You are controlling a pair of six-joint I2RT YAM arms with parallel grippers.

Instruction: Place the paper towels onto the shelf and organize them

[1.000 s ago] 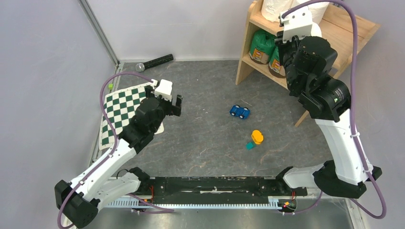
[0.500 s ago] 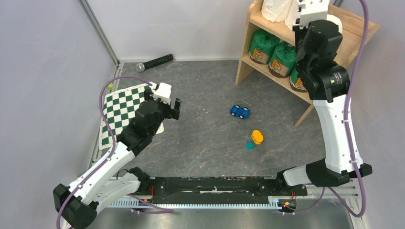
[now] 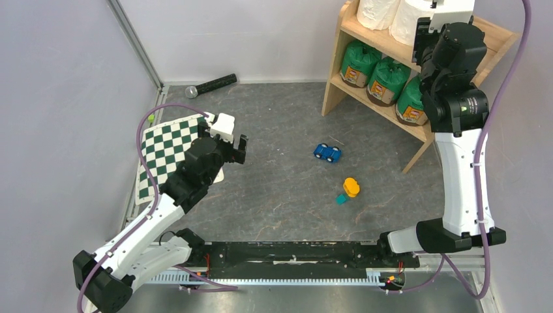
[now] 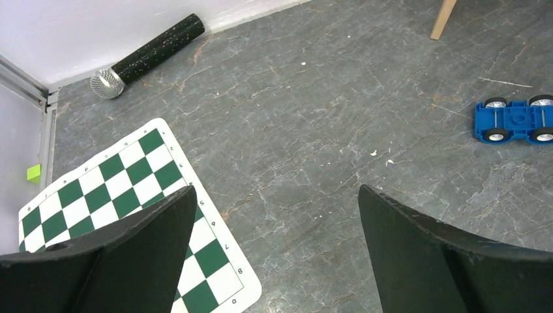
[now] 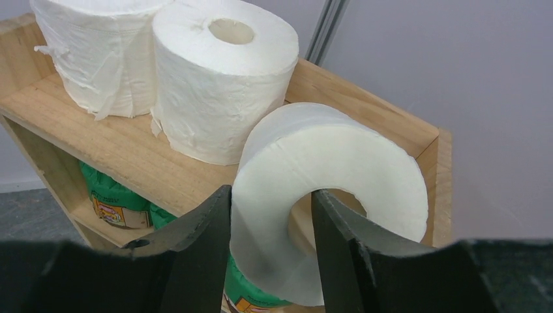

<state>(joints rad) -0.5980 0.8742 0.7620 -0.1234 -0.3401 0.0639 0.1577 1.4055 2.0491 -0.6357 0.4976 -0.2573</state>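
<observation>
Progress: right gripper (image 5: 272, 191) has swung up over the shelf (image 5: 117, 153) top, straddling the last white roll (image 5: 339, 150); pinching or released, I cannot tell.

- Top tier of the shelf (image 3: 495, 36): two upright white rolls (image 5: 222, 78) crowd the left end. A third roll (image 5: 326, 176), tilted, fills the middle with the right gripper (image 5: 270, 195) astride its wall, leaving bare wood only at the far right.
- Lower tier: green-wrapped rolls (image 3: 385, 78) packed side by side.
- Table between the arms: a blue toy car (image 3: 327, 152) and a small orange object (image 3: 351, 188) interrupt an open passage.
- Back wall: a microphone (image 3: 212, 84), well apart from the shelf.
</observation>
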